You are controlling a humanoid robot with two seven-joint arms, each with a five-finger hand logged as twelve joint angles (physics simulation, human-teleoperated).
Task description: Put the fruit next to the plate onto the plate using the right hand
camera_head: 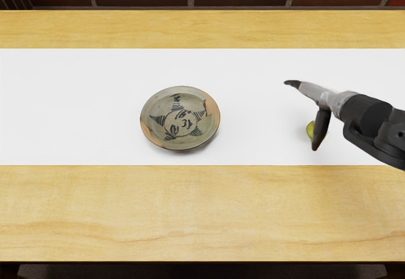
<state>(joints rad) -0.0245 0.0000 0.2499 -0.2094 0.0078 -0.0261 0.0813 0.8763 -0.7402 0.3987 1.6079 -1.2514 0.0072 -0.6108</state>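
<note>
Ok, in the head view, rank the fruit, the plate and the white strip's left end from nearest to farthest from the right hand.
1. fruit, beside the right hand, picture's right.
2. plate, mid-table.
3. white strip's left end, far left.

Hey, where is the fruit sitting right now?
In the head view, the fruit lies on the white strip toward the right side, well to the right of the plate, mostly hidden behind the right hand.
</note>
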